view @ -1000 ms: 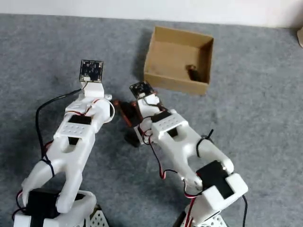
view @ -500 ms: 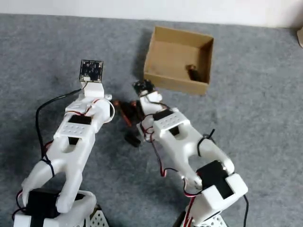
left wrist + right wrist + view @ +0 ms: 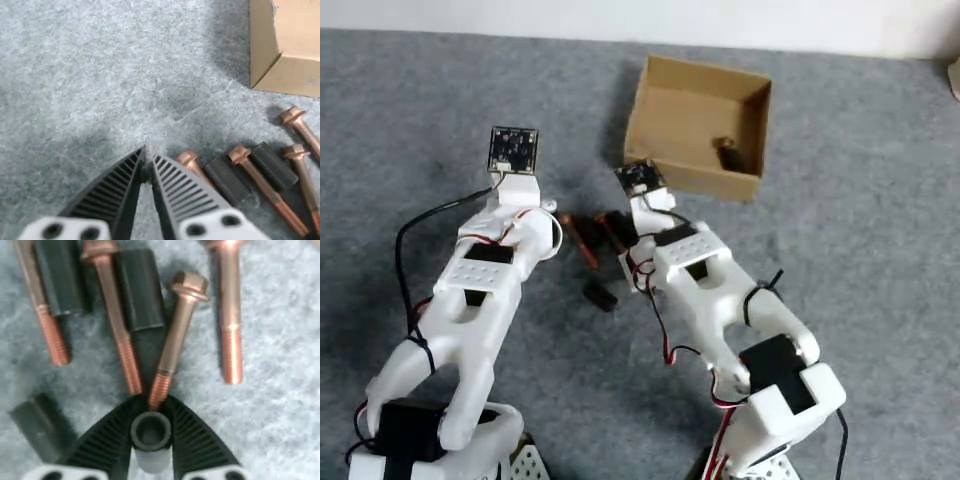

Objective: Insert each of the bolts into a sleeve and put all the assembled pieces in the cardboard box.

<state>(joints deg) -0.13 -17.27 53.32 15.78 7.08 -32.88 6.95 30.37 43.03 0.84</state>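
Several copper bolts and black sleeves lie loose on the grey carpet between the arms. My right gripper [image 3: 150, 409] is shut on a black sleeve [image 3: 150, 431] seen end-on. The threaded tip of one bolt [image 3: 178, 330] lies right at its opening. Two more sleeves [image 3: 140, 290] [image 3: 60, 280] lie among the other bolts [image 3: 112, 315] [image 3: 228, 315], and another sleeve [image 3: 36, 427] lies beside the fingers. My left gripper [image 3: 148, 161] is shut and empty, just short of a bolt head [image 3: 188, 159]. The cardboard box [image 3: 750, 110] holds one dark assembled piece [image 3: 727, 153].
A lone black sleeve [image 3: 600, 294] lies on the carpet between the two arms. The box's corner [image 3: 285, 45] stands just beyond the bolts. Open carpet stretches to the left of the left arm [image 3: 490, 270] and to the right of the right arm [image 3: 720, 300].
The right arm has shifted a little to the right and toward the box, uncovering more of the bolts and the lone sleeve. The left arm has kept still.
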